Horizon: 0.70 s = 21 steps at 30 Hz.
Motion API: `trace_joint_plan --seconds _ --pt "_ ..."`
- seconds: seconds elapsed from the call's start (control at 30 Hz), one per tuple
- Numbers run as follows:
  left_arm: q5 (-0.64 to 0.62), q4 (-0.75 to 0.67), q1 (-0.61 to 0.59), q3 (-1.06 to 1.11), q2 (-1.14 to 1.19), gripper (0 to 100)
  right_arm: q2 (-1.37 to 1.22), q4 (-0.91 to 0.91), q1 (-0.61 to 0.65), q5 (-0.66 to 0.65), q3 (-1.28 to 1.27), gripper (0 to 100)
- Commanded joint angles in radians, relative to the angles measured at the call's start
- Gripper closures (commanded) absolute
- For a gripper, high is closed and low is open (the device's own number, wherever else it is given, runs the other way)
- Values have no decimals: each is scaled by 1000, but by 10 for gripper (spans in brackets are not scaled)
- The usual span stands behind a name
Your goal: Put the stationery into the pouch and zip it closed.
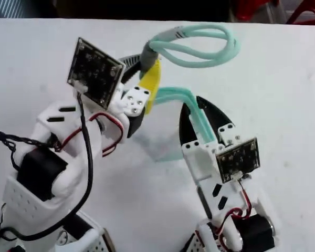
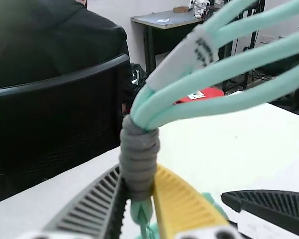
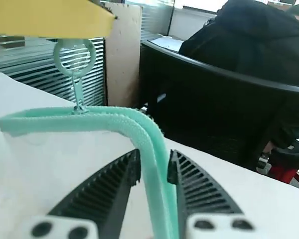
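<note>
Left claw (image 1: 146, 62): my arm is stretching toward the far middle, pinching the gray wrap (image 1: 148, 53) of the green cord loop (image 1: 199, 47).
Right claw (image 1: 193, 105): my arm is lying low just to the right, squeezing the pouch (image 1: 170, 93) by its edge.

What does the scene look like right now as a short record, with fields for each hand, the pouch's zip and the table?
left hand: clamped on the grey wrap that binds the teal cord loop
right hand: black jaws closed on the teal zip edge of the pouch
pull ring: teal, attached to the zip edge, close to the left hand's yellow finger
zip state: cannot tell whether open or closed
table: white
</note>
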<state>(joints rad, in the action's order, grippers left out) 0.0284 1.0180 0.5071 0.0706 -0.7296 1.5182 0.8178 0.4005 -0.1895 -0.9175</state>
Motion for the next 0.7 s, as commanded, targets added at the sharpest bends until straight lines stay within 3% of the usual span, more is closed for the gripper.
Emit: trace_joint_plan --seconds 0.0,0.4,0.5,0.67 --pt "8 -5 -4 -11 -12 978 7 4 -1 -8 -5 906" --pt "8 3 99 -9 -13 978 16 7 -36 -5 -3 915" --pt "9 -3 99 -5 -8 978 16 79 -44 0 43 912" --pt "9 -21 99 -3 -4 978 16 248 91 0 189 911"
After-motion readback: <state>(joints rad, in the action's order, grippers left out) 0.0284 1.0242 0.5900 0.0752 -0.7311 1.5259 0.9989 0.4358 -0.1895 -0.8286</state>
